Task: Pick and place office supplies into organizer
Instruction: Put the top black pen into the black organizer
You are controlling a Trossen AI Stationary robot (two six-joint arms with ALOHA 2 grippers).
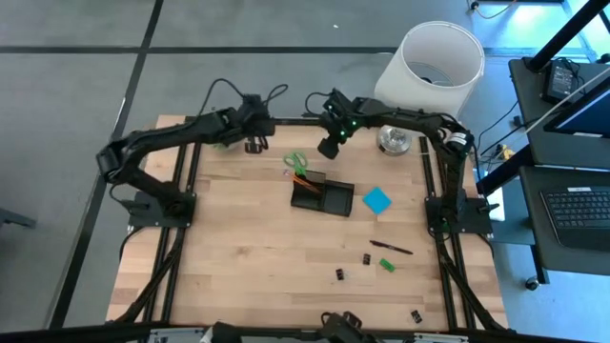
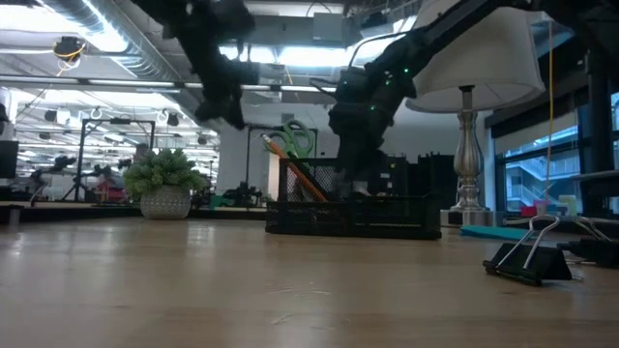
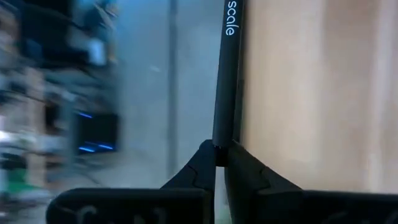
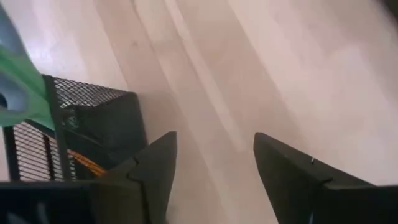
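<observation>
The black mesh organizer [image 1: 322, 196] stands mid-table. Green-handled scissors [image 1: 295, 164] and orange pencils [image 1: 304, 179] stick up out of its left compartment. A blue sticky pad [image 1: 377, 200] lies on the table to its right. A black pen [image 1: 391, 248], a green piece [image 1: 387, 264] and small black clips [image 1: 340, 274] lie nearer the front. My left gripper [image 1: 254, 144] is at the table's far edge, shut on another black pen [image 3: 225, 81]. My right gripper [image 1: 329, 148] is open and empty, just beyond the organizer [image 4: 93, 124]. My left gripper pinches one end of the black pen [image 3: 220, 148] between its two fingertips. The pen runs on forward in line with the fingers. It is lifted clear, over the table's far edge.
A white-shaded lamp [image 1: 434, 62] stands at the far right and a potted plant [image 2: 164, 184] at the far left. One binder clip [image 2: 527, 256] lies near the front edge. Bare wood lies left of the organizer.
</observation>
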